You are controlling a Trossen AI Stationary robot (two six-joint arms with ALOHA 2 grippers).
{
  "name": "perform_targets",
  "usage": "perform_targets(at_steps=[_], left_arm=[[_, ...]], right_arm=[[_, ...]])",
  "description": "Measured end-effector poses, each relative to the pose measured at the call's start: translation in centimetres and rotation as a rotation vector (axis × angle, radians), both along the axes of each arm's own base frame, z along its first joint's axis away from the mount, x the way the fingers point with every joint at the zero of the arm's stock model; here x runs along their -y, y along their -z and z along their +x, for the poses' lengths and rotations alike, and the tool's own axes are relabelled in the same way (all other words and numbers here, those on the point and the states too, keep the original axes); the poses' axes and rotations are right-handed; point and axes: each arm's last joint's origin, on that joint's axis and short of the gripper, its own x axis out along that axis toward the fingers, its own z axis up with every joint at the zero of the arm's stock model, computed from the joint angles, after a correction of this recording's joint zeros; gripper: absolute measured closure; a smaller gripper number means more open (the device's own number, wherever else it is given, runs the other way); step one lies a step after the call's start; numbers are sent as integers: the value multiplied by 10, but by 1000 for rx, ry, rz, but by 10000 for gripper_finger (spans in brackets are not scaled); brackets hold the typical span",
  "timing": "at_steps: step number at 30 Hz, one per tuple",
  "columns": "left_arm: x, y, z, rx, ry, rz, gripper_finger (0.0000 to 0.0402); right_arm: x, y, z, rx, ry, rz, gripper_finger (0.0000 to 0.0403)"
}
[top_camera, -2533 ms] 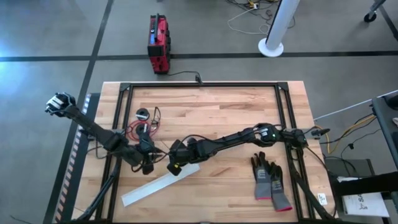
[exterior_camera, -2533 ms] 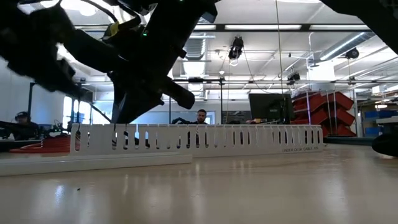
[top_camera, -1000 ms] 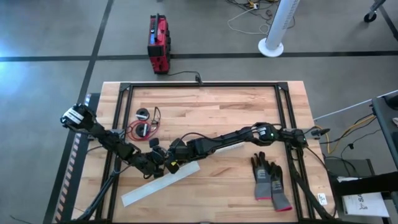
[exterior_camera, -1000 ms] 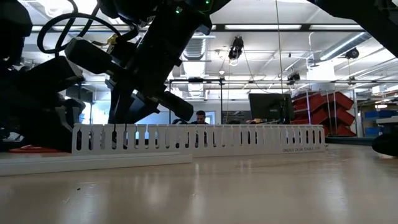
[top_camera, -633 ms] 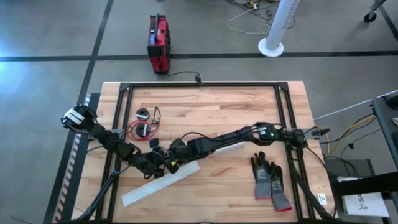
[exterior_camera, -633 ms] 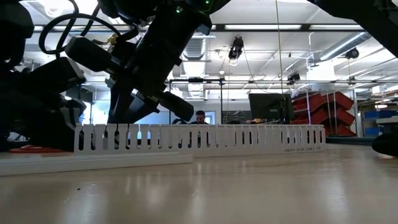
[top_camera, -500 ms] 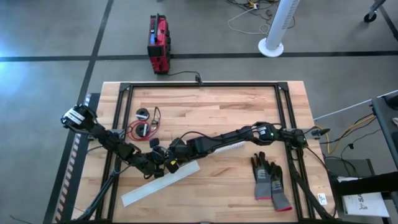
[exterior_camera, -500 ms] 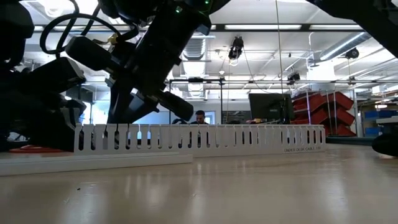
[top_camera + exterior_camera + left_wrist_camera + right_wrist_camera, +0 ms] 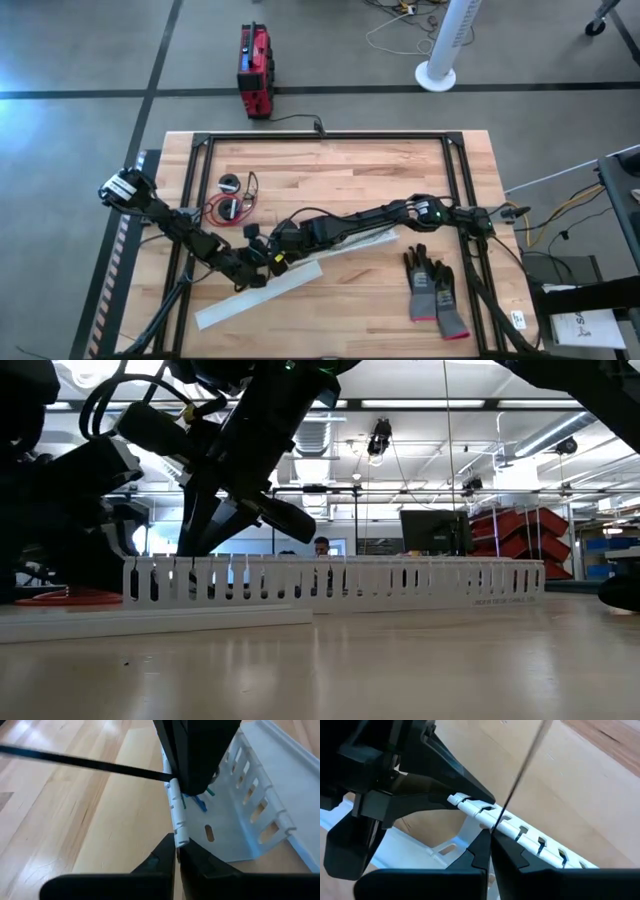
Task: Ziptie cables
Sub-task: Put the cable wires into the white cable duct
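Landmark: white slotted strip (image 9: 262, 291), lying slantwise on the tabletop (image 9: 400, 180).
Left claw (image 9: 262, 266): at the strip's left end; in its wrist view its fingers (image 9: 161, 857) are pressed together around the strip's thin slotted wall (image 9: 178, 817).
Right claw (image 9: 275, 252): touching distance from the left claw, over the same strip end; in its wrist view its fingertips are closed on a thin black strand, beside the wall's edge (image 9: 490, 816).
Cables (image 9: 228, 207): red and black coil with loose black loops, on the tabletop beyond the strip's left end, apart from both claws.
Gloves (image 9: 433, 290): close by the strip's right end, on its right-arm side.
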Motion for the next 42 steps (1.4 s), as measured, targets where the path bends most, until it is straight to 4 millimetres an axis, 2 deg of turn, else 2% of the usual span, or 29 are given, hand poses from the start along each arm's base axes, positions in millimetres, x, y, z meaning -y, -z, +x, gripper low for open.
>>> perform_targets(at_steps=[19, 42], left_arm=[[7, -10, 7, -31, -11, 96, 401], [16, -16, 5, -10, 2, 202, 401]], right_arm=[[-1, 2, -3, -34, -7, 17, 403], [2, 0, -2, -19, 60, -32, 403]])
